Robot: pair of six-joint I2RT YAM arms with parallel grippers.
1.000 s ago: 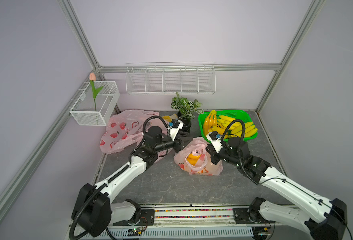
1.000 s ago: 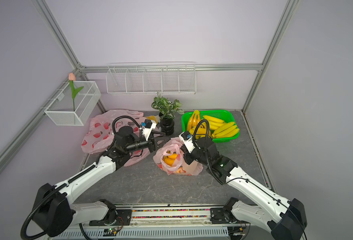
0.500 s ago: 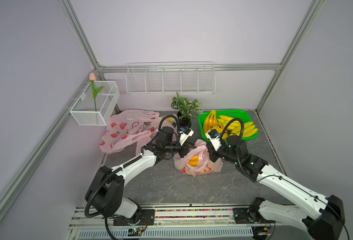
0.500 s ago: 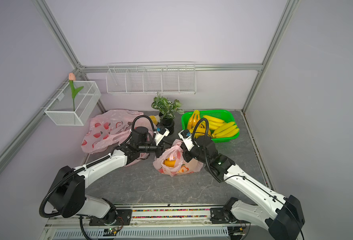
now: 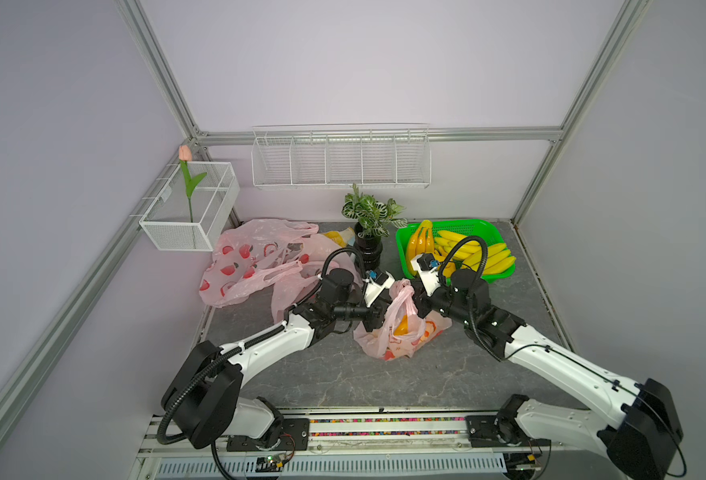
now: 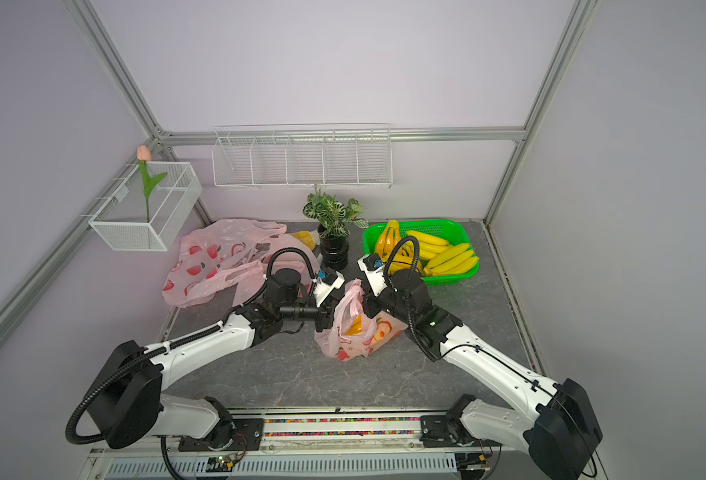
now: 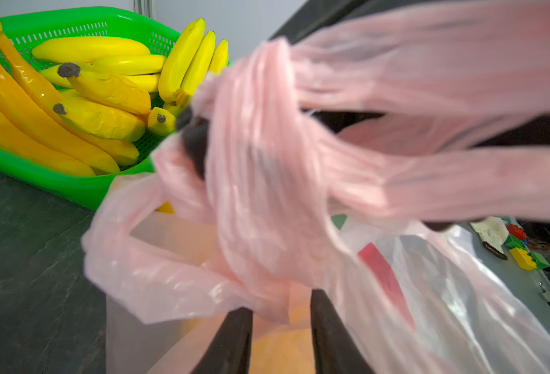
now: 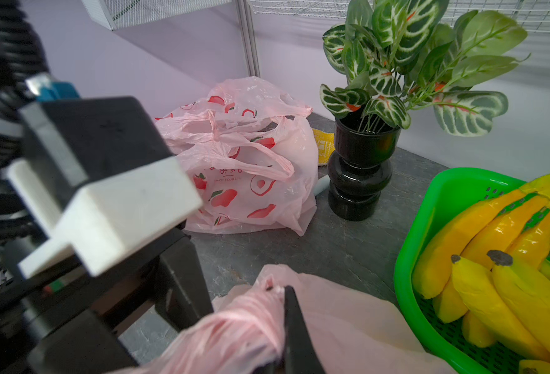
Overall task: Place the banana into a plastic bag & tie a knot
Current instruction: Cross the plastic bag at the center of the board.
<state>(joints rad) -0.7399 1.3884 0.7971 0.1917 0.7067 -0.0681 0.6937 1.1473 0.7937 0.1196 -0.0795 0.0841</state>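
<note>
A pink plastic bag (image 5: 401, 332) (image 6: 353, 336) with fruit prints stands mid-table, with an orange-yellow banana (image 5: 403, 326) (image 6: 355, 325) inside. Its handles are bunched into a twisted strand (image 5: 404, 291) rising from the top. My right gripper (image 5: 420, 297) (image 8: 278, 301) is shut on that strand; only one finger (image 8: 294, 330) shows, the pink plastic pressed against it. My left gripper (image 5: 380, 311) (image 7: 281, 304) is at the bag's left side, its jaws narrowly open with bag film at the tips and the banana (image 7: 283, 353) behind.
A green basket (image 5: 497, 232) (image 6: 455, 226) of bananas sits behind the right gripper. A potted plant (image 5: 370, 249) stands behind the bag. A heap of pink bags (image 5: 255, 262) lies at the back left. White wire baskets (image 5: 339, 162) hang on the walls.
My left gripper has moved right from beside the heap of bags up against the bag, and its jaws have narrowed. The right gripper has kept hold and stayed at about the same height.
</note>
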